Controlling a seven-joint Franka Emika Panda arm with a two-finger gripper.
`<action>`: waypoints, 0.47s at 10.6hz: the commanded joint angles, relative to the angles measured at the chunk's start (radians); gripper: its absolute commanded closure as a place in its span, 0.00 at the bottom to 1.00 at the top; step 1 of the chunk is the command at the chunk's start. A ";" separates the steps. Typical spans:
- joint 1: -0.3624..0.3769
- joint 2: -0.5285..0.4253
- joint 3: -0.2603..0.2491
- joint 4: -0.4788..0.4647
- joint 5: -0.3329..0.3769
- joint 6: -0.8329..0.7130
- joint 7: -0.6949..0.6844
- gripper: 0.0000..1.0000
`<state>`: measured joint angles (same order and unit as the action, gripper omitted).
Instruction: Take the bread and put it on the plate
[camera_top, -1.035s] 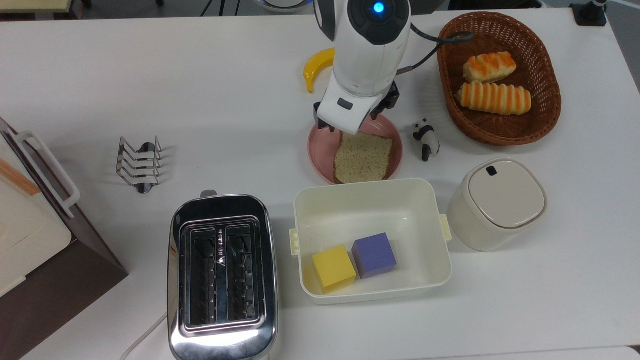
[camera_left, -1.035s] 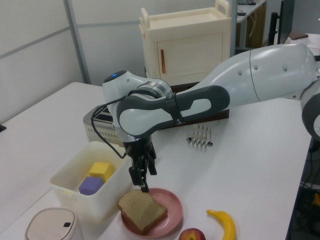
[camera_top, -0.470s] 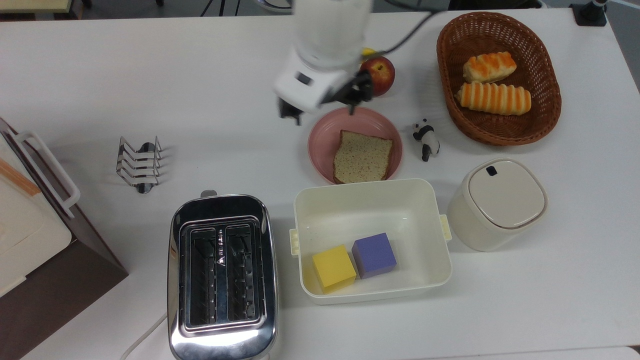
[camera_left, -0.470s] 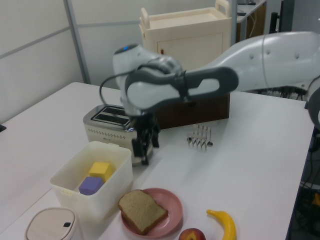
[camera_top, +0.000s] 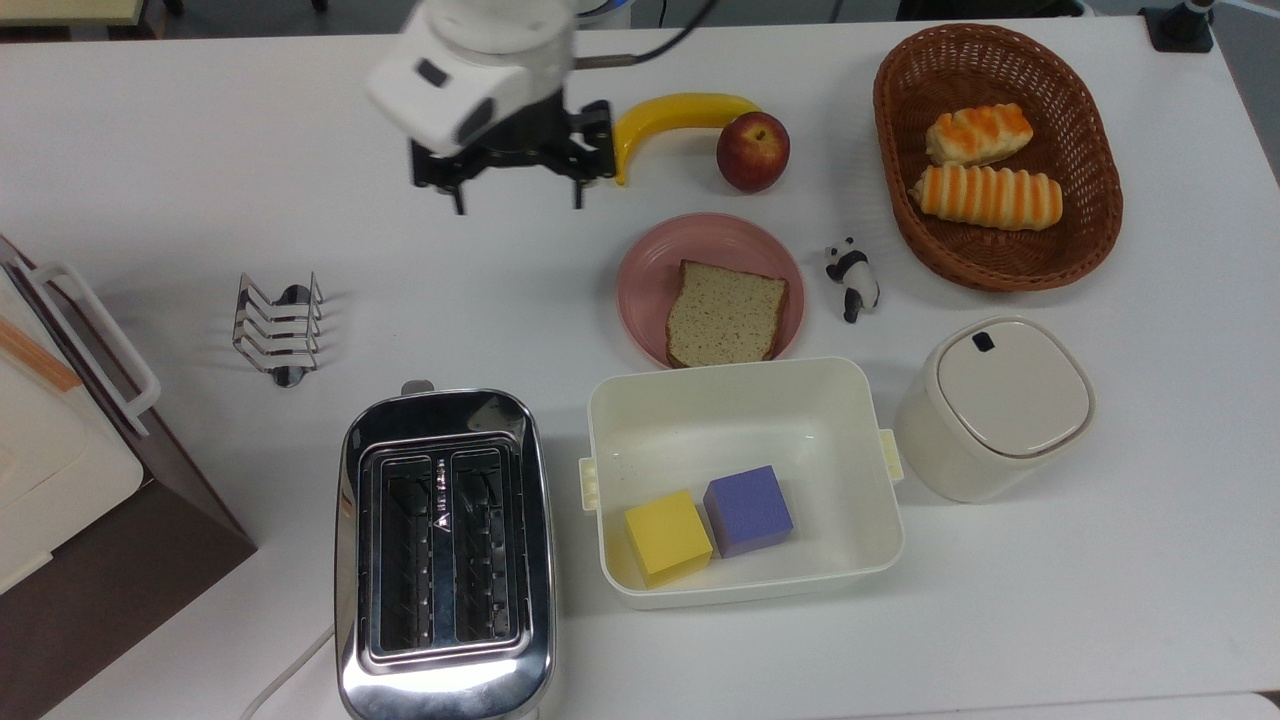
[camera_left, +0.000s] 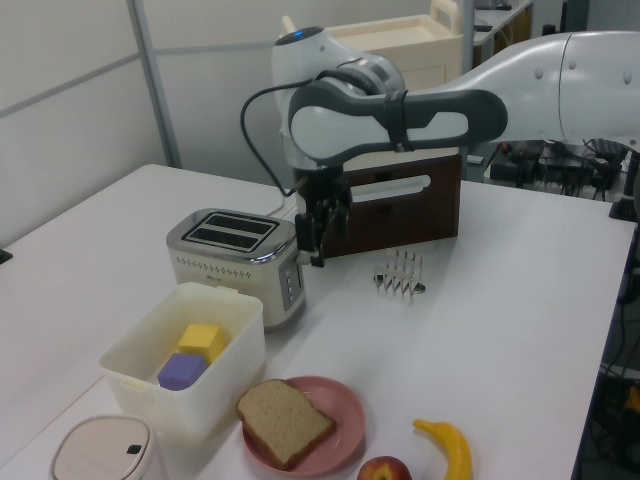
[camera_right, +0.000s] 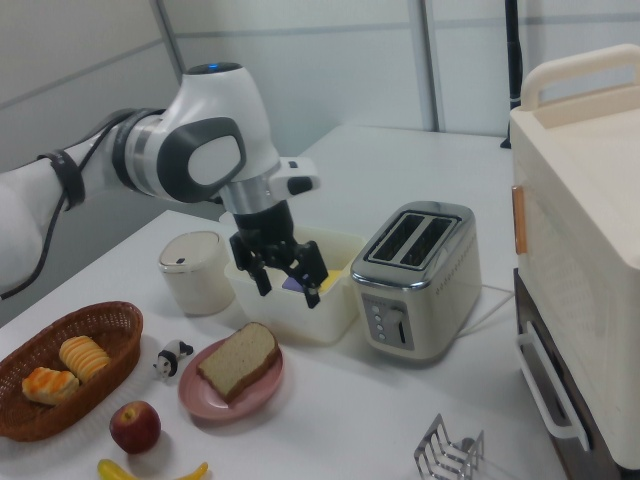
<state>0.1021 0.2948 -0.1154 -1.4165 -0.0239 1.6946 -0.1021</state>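
The bread (camera_top: 725, 313), a speckled brown slice with a darker crust, lies flat on the pink plate (camera_top: 650, 262) in the middle of the table. Nothing touches it. My gripper (camera_top: 518, 200) hangs open and empty above bare table, well off toward the top view's left and a little behind the plate. In the left view the gripper (camera_left: 312, 250) is raised in front of the toaster, far above the bread (camera_left: 285, 420) and plate (camera_left: 345, 405). The right view shows the gripper (camera_right: 290, 288) with fingers spread, above and behind the bread (camera_right: 238, 360) on its plate (camera_right: 200, 395).
A white tub (camera_top: 600, 400) holding a yellow and a purple cube sits just in front of the plate. Beside it stand a chrome toaster (camera_top: 445, 550) and a lidded canister (camera_top: 990, 405). A basket (camera_top: 1000, 260), panda figure (camera_top: 852, 277), apple (camera_top: 752, 150), banana (camera_top: 680, 110) and toast rack (camera_top: 278, 325) ring the plate.
The gripper has lifted off the plate and swung away toward the top view's left, open and empty. The bread stays lying on the plate.
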 joint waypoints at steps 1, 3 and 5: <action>-0.045 -0.032 -0.004 -0.009 -0.011 -0.015 -0.024 0.00; -0.061 -0.034 -0.003 -0.009 -0.011 -0.007 -0.013 0.00; -0.071 -0.042 -0.003 -0.009 -0.008 -0.006 -0.011 0.00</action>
